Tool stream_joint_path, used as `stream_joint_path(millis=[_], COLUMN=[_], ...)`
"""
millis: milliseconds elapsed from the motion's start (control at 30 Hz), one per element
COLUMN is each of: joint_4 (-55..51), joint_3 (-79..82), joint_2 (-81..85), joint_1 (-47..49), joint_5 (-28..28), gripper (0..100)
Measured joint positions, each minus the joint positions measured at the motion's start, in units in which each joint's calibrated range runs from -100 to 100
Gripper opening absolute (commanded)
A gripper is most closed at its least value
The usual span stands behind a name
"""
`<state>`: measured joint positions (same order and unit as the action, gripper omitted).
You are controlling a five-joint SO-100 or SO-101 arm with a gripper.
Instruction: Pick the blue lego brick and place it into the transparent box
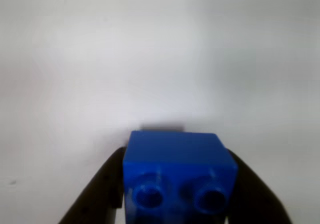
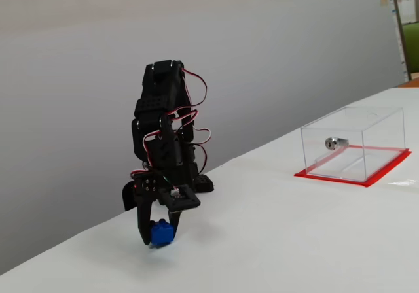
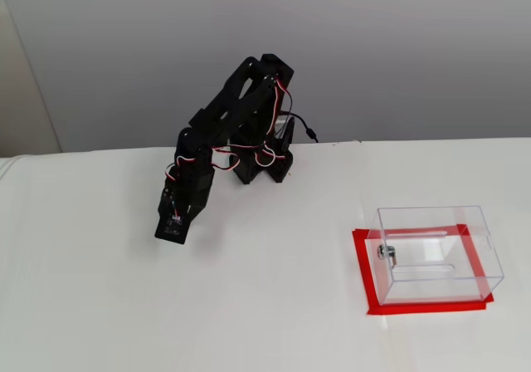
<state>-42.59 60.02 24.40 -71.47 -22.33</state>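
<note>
The blue lego brick fills the lower middle of the wrist view, studs toward the camera, with a black finger pressed against each side. My gripper is shut on it. In a fixed view the gripper points down at the left, holding the brick at or just above the white table. In another fixed view the gripper hides the brick. The transparent box stands far to the right on a red base, with a silver lock on one wall.
The arm's base sits at the back of the white table near a grey wall. Open table surface lies between the gripper and the box. The table's far edge runs diagonally behind the arm.
</note>
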Motion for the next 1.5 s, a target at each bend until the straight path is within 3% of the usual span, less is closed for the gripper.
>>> stream_joint_path(millis=[500,967,1500], joint_4=[-0.9,-0.9,-0.9], joint_3=[-0.4,-0.4,-0.3], joint_2=[19.2,33.1,36.6], joint_1=[8.3,22.8,57.3], joint_5=[8.8,14.7,14.9], gripper=[15,15,15])
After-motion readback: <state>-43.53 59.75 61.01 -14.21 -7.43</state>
